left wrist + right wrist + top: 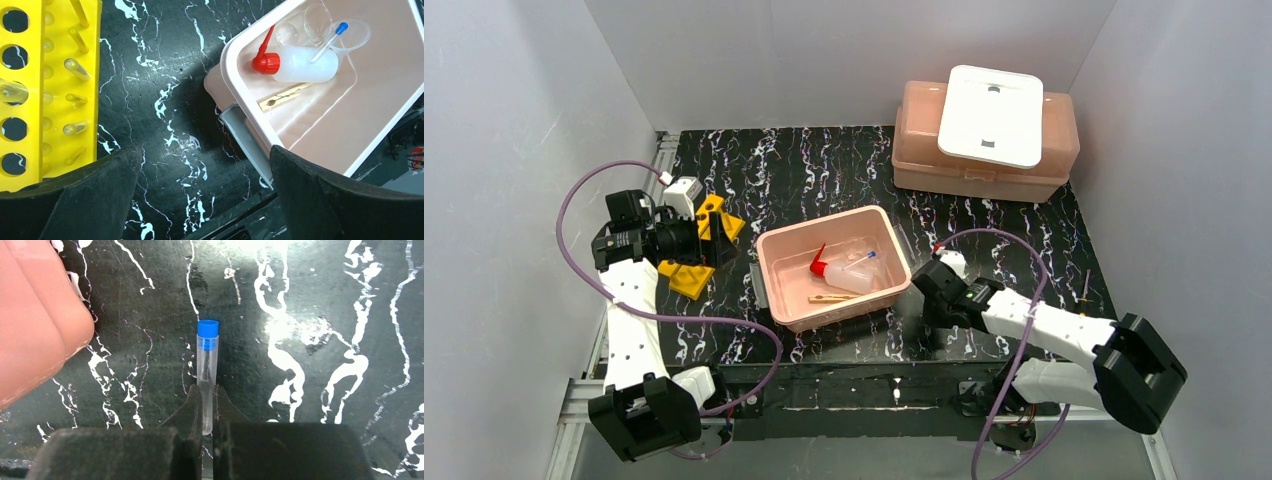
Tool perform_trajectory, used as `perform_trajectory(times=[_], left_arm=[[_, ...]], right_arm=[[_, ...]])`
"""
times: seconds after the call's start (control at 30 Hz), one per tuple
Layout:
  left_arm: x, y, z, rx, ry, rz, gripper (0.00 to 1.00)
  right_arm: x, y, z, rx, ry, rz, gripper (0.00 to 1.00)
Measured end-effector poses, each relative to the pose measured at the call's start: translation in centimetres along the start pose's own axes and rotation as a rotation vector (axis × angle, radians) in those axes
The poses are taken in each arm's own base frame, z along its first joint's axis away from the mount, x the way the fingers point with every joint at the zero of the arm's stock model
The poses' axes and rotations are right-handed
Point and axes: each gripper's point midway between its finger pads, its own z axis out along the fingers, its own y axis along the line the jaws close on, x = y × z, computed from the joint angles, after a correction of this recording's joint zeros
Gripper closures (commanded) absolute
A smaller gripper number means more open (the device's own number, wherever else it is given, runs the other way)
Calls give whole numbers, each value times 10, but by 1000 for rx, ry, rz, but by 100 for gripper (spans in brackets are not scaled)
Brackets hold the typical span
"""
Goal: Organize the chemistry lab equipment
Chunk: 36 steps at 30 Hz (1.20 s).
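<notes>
Two matching arms on show here. The left arm (629, 320) is showing smooth white shells along its links, capped by chunky black joint housings. The right arm (1049, 325) is wearing the same white-and-black livery. A lilac cable (562, 215) is sweeping in a wide loop behind the left tool (205, 155), and a second lilac cable (1032, 275) is arching up behind the right tool (206, 400). Both tools are showing matte black fingers (340, 200), broad at the root and tapering toward the tips. Just behind the left tool, a small white block (682, 193) is sitting on the wrist. Far behind the right tool, the black base housing (1139, 370) is looking boxy, with an open notch in it.
</notes>
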Motion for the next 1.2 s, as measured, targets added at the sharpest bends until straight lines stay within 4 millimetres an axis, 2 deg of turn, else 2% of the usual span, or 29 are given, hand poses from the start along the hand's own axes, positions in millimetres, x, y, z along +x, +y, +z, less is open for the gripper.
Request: perform_trajectory(times=[0.17,0.3,0.47,0.57,0.6,0.67,0.73,0.8,0.9,1.03,1.1,1.2], left_arm=[[0,-1,0,6,0,-5,1],[-1,-4,0,16,-3,-19,1],[-1,-6,0,27,-6,-36,0],[0,-8,2,39,6,-70,1],[2,-9,3,49,21,-92,1],[3,-9,5,63,48,-135,1],[2,-7,7,67,64,-166,0],[-1,-8,6,66,66,-189,1],[-8,-12,1,66,57,-199,0],[-16,-15,-5,63,41,-199,0],[-16,-13,-5,50,46,-203,1],[-14,-6,-6,2,53,-208,1]], right_arm=[[-11,-8,-23,9,-44,10,99],[-48,0,-70,-56,-164,58,99],[-113,30,-154,-221,-344,82,99],[-144,56,-187,-295,-390,32,96],[-151,67,-192,-314,-392,8,96],[-160,91,-194,-348,-378,-51,94],[-159,118,-183,-364,-327,-130,92],[-154,146,-168,-374,-267,-208,87],[-131,182,-143,-390,-160,-326,76],[-113,209,-137,-436,-88,-414,38],[-112,215,-142,-460,-85,-445,31],[-125,215,-154,-480,-112,-466,28]])
